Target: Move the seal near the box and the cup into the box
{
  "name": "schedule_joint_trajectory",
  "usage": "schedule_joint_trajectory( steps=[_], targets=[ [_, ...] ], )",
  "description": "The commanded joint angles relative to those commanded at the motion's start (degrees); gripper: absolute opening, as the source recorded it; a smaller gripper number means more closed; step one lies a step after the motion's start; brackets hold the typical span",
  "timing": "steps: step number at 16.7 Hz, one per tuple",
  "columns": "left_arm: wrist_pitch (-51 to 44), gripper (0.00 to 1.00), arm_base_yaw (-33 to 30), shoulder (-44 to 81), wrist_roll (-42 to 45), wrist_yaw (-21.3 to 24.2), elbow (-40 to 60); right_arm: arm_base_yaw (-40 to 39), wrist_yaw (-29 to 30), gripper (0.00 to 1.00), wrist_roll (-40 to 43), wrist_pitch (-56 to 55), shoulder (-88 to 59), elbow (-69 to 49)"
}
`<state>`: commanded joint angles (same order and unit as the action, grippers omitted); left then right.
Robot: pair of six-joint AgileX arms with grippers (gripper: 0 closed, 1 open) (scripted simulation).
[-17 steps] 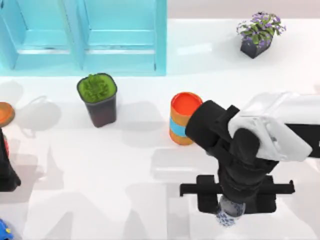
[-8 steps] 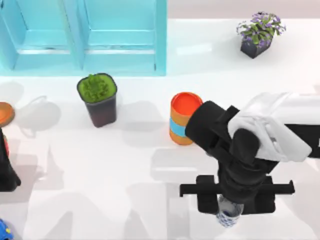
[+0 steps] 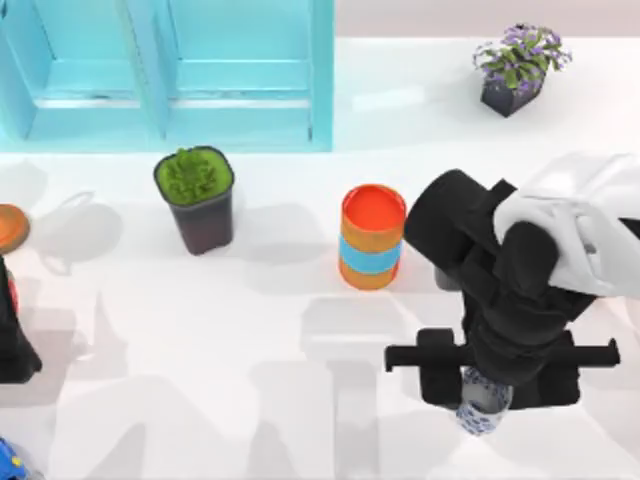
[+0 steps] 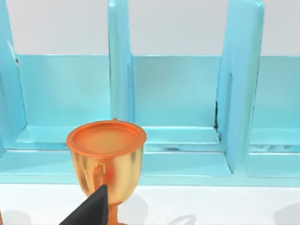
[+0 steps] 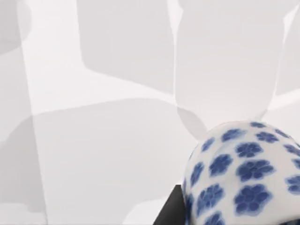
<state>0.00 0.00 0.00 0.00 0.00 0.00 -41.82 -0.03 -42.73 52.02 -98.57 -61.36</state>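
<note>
The right gripper [image 3: 484,400] hangs over the white surface [image 3: 200,350] in front of and to the right of the orange cylinder [image 3: 372,237], pointing down. Its jaws are clamped on the cup [image 3: 484,408], which peeks out below the black wrist; the arm hides most of the cup in the top view. In the right wrist view the cup [image 5: 243,173] is cut off at the frame's edge: a white rounded wall with blue flowers, with a dark finger [image 5: 171,211] pressed against it. Whether the cup touches the surface cannot be told.

The box [image 3: 170,70], turquoise with upright dividers, stands well behind and to the left of the cylinder, its far part cut off. A green plant [image 3: 195,198] in a dark pot stands left of the cylinder, between it and the box front. A purple-flowered plant [image 3: 518,68] sits far behind and to the right of the cylinder.

The left gripper [image 3: 10,330] is parked far left of the cylinder, mostly cut off; whether its jaws are apart or together cannot be told. Just behind it an orange goblet [image 3: 10,228] is half out of frame. In the left wrist view the goblet [image 4: 106,161] stands before the box [image 4: 178,93], with a dark finger tip [image 4: 89,211] in front of its stem.

A small blue thing [image 3: 8,462] lies at the edge, in front of the left gripper, too cut off to identify.
</note>
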Motion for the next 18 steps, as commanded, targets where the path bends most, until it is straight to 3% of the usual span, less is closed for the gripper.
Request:
schedule_joint_trajectory(
  steps=[7, 14, 18],
  targets=[
    [0.0, 1.00, 0.0, 0.0, 0.0, 0.0, 0.0, 11.3, 0.0, 0.00, 11.7, 17.4, 14.5, -1.7],
    [0.0, 1.00, 0.0, 0.0, 0.0, 0.0, 0.0, 13.2, 0.0, 0.00, 13.7, 18.8, 15.6, -2.1],
    [0.0, 1.00, 0.0, 0.0, 0.0, 0.0, 0.0, 21.5, 0.0, 0.00, 22.1, 19.2, 14.4, -3.6]
  ],
)
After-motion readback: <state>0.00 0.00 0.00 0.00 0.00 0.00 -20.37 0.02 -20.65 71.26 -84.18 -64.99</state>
